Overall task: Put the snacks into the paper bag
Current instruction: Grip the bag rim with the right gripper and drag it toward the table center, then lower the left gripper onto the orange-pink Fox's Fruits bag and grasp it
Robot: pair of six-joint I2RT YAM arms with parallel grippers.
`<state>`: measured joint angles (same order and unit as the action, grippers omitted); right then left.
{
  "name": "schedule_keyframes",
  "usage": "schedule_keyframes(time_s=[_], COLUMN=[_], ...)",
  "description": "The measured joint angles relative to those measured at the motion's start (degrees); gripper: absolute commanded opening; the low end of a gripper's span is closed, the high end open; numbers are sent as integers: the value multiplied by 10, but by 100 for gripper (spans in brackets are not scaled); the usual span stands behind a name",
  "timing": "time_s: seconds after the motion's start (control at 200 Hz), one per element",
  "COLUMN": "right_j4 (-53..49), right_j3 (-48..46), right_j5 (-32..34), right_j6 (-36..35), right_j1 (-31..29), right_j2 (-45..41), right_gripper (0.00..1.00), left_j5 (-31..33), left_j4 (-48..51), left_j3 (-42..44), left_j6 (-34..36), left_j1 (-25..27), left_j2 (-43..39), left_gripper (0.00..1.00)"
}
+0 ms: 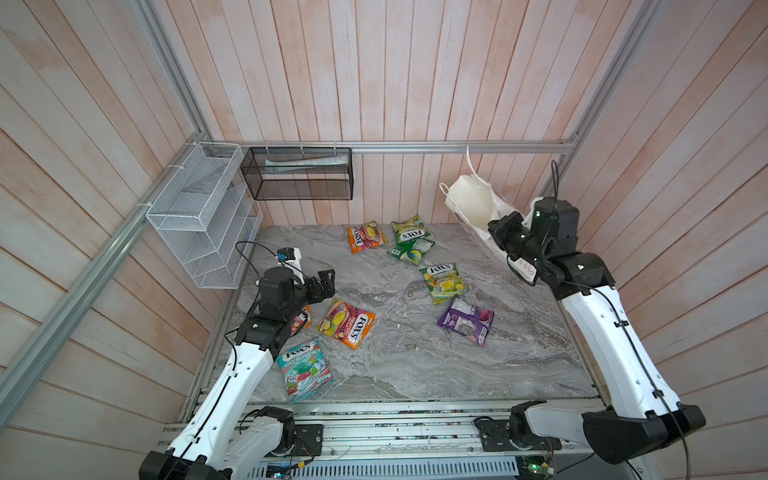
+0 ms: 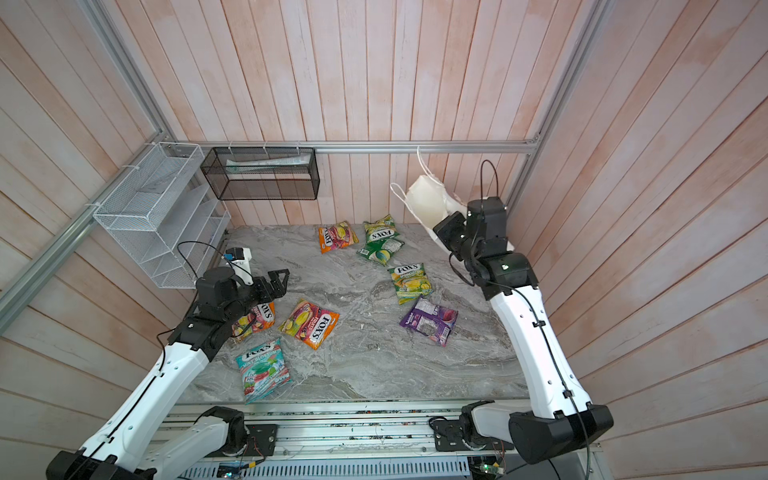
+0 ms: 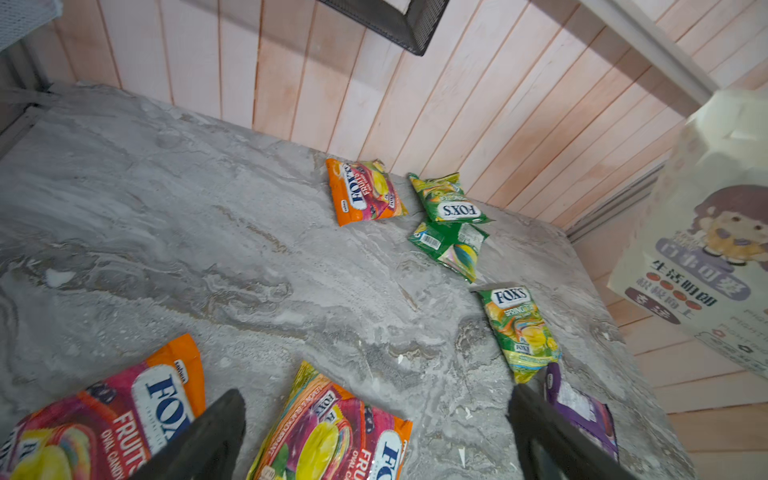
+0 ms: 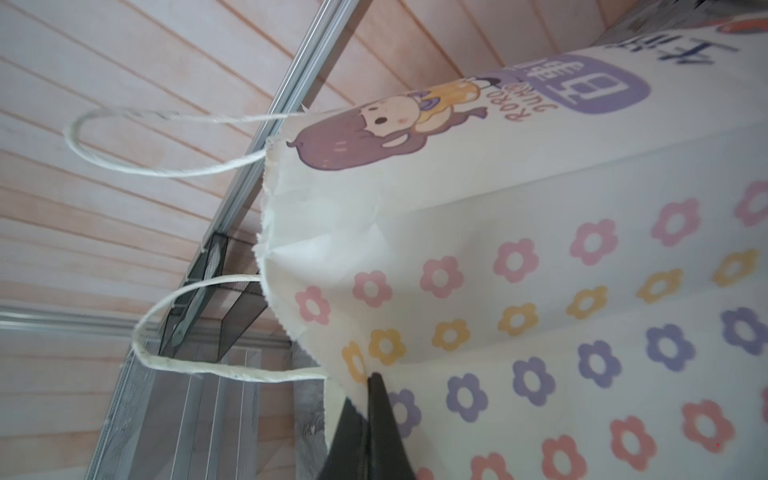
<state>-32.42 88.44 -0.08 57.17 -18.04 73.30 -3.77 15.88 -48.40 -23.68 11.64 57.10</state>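
Several snacks lie on the marble table (image 1: 415, 365): an orange packet (image 1: 366, 237), two green ones (image 1: 409, 230) at the back, a green-yellow one (image 1: 442, 282), a purple one (image 1: 467, 321), an orange-pink one (image 1: 347, 323) and a teal one (image 1: 303, 370). My left gripper (image 1: 326, 284) (image 3: 376, 415) hangs open above the orange-pink packet (image 3: 332, 436); another orange packet (image 3: 124, 415) lies partly under the arm. At the back right my right gripper (image 1: 492, 230) (image 4: 372, 399) is shut on the flowered edge of the paper bag (image 1: 473, 203) (image 4: 540, 249), holding it up off the table with its mouth facing up.
A white wire rack (image 1: 199, 216) hangs on the left wall and a black mesh basket (image 1: 299, 174) on the back rail. A small white and blue device (image 1: 289, 255) is mounted on my left arm's wrist. The bag's cord handles (image 4: 166, 166) dangle loose.
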Motion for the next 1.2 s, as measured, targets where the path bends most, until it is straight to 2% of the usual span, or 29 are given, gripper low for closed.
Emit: schedule_keyframes(time_s=[0.165, 0.29, 0.455, 0.6, 0.755, 0.995, 1.2], right_j4=[58, 130, 202, 217, 203, 179, 170], right_j3=[-65, -119, -193, -233, -235, -235, -236], right_j5=[-2, -7, -17, -24, -12, -6, -6], right_j6=[48, 90, 139, 169, 183, 193, 193], right_j1=[-76, -122, -162, -179, -179, -169, -152], right_j2=[2, 15, 47, 54, 46, 32, 26], right_gripper=[0, 0, 0, 0, 0, 0, 0], left_j5=[76, 118, 155, 172, 171, 101, 69], left_j4=[38, 73, 111, 129, 141, 123, 104], left_j3=[0, -2, -16, -31, -32, -8, 31], left_j6=[-21, -41, -57, -67, -93, -176, -242], left_j1=[-3, -28, -66, -78, -96, -176, -210], left_j2=[0, -1, -12, -17, -8, 38, 105], left_gripper=[100, 100, 100, 100, 100, 100, 100])
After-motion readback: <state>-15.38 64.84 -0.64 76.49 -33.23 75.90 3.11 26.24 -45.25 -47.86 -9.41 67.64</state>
